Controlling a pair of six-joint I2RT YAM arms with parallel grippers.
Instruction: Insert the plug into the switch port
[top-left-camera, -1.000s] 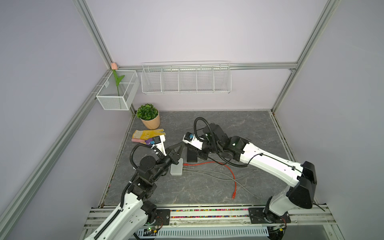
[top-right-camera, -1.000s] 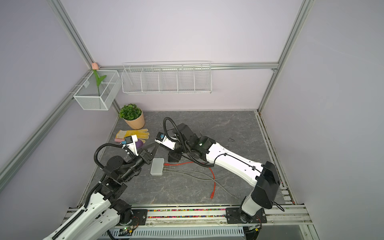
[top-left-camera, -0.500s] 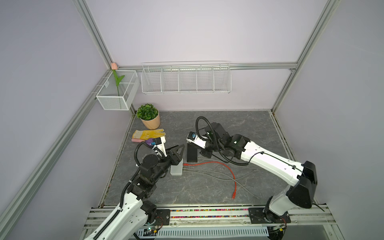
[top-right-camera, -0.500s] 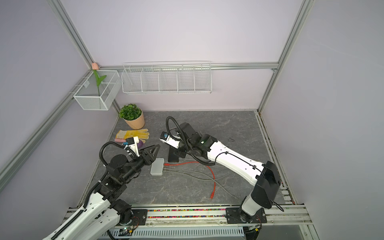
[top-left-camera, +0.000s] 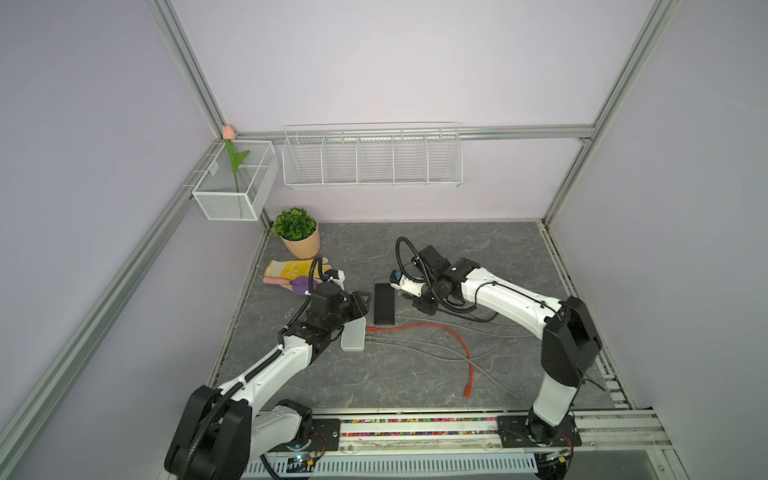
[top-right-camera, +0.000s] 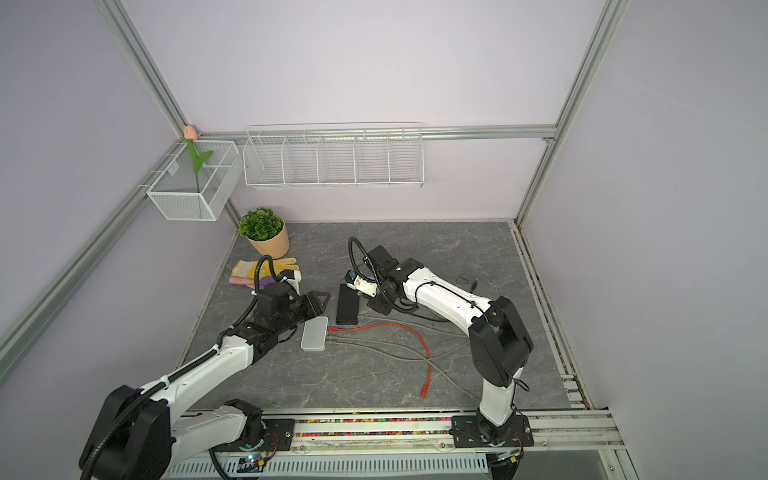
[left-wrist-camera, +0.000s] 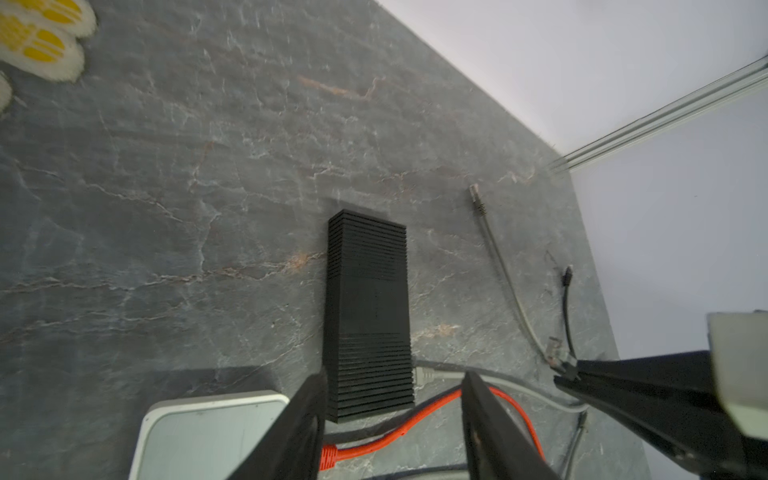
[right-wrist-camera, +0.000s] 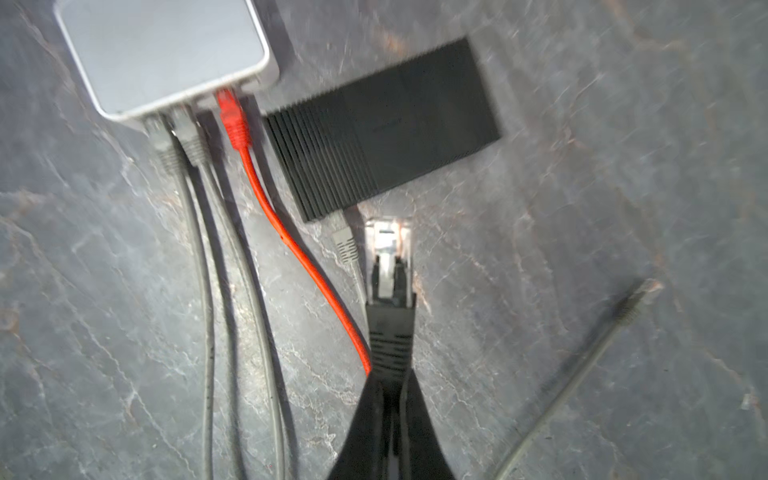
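left gripper (left-wrist-camera: 395, 378): jaws apart, empty, just beside switch (left-wrist-camera: 368, 307) | right gripper (right-wrist-camera: 390, 376): clamped on plug (right-wrist-camera: 390, 299) | plug: tip near switch's port edge, not in, next to grey cable (right-wrist-camera: 345, 245) seated there | red cable (right-wrist-camera: 266, 195): in white box (right-wrist-camera: 166, 54) | white box: just beside switch, on left arm's side
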